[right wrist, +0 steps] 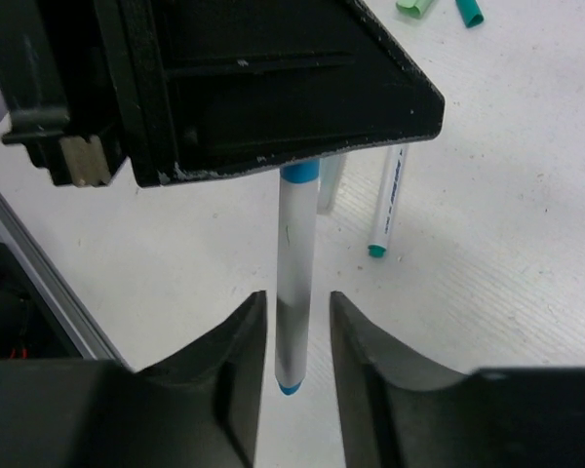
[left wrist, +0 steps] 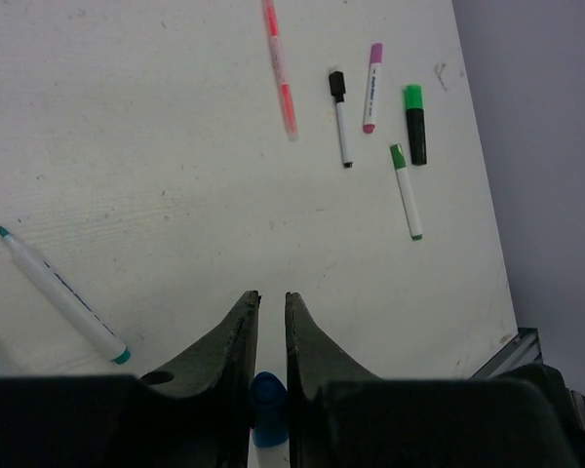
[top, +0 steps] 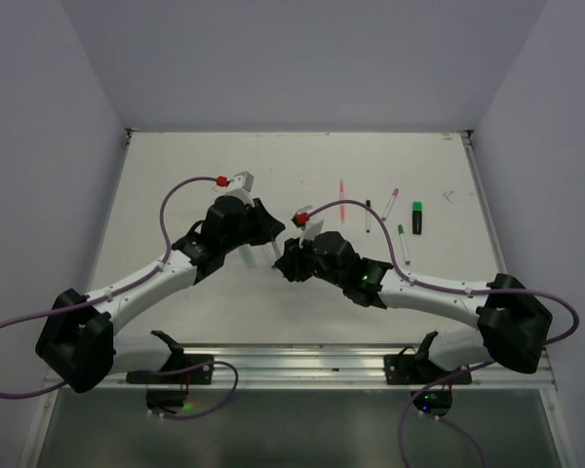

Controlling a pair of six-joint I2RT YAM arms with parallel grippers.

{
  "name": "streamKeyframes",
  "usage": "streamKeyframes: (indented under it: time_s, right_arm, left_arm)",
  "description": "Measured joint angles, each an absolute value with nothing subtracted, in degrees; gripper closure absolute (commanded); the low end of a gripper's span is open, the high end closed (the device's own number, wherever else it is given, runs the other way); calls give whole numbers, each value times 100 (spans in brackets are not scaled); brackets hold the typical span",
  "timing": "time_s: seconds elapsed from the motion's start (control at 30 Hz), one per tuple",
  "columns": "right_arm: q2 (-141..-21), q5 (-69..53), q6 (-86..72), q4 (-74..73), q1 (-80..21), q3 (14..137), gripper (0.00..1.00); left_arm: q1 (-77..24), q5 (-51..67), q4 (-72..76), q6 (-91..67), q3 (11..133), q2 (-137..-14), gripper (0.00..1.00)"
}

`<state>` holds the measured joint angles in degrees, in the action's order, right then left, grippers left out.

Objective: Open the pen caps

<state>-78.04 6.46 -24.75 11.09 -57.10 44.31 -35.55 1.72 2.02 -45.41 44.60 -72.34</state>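
My left gripper (left wrist: 271,298) is shut on the blue cap (left wrist: 268,408) of a white pen. In the right wrist view the pen barrel (right wrist: 295,283) hangs from the left gripper's black body (right wrist: 273,88), the blue cap (right wrist: 300,174) just showing under it. My right gripper (right wrist: 294,331) is open, with its fingers on either side of the barrel's lower end and small gaps on both sides. In the top view the left gripper (top: 265,232) and right gripper (top: 287,257) meet at the table's middle. Loose pale green (right wrist: 415,6) and teal (right wrist: 469,12) caps lie on the table.
An uncapped teal-tipped pen (left wrist: 63,295) lies beside the grippers. At the right lie a pink pen (left wrist: 281,68), a black-capped pen (left wrist: 340,117), a magenta-capped pen (left wrist: 372,86), a black highlighter with a green cap (left wrist: 415,124) and a green-capped pen (left wrist: 406,190). The table's metal front rail (right wrist: 49,283) is close.
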Motion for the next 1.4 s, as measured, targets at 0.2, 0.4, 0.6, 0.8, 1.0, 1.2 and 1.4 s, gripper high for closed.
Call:
streamKeyframes:
  time_s: [0.2, 0.4, 0.6, 0.8, 1.0, 1.2, 1.4]
  right_arm:
    - [-7782, 642, -2504, 1225, -5710, 4156, 44]
    - [-7782, 622, -2508, 1420, -5710, 4143, 48]
    - [-7830, 489, -2536, 1564, -5712, 4165, 71]
    - [-7996, 395, -2528, 1590, -5747, 4322, 100]
    - [-8040, 344, -2517, 1684, -5747, 4342, 100]
    - [-8020, 360, -2436, 1975, -5741, 4320, 100]
    - [-7762, 541, -2362, 2600, -5675, 4125, 100]
  left_arm:
    - [-3555, 172, 207, -4530, 4431, -7096, 100]
    - [-3555, 172, 274, -4534, 4327, -6764, 100]
    - [-3555, 172, 464, -4547, 4158, -6630, 100]
    - [-3546, 113, 657, -4547, 4058, -6600, 100]
    - [-3544, -119, 766, -4584, 3944, -6436, 100]
    - [-3590, -445, 799, -4515, 4066, -6348, 100]
    - [-3601, -519, 537, -4364, 4783, -6528, 100]
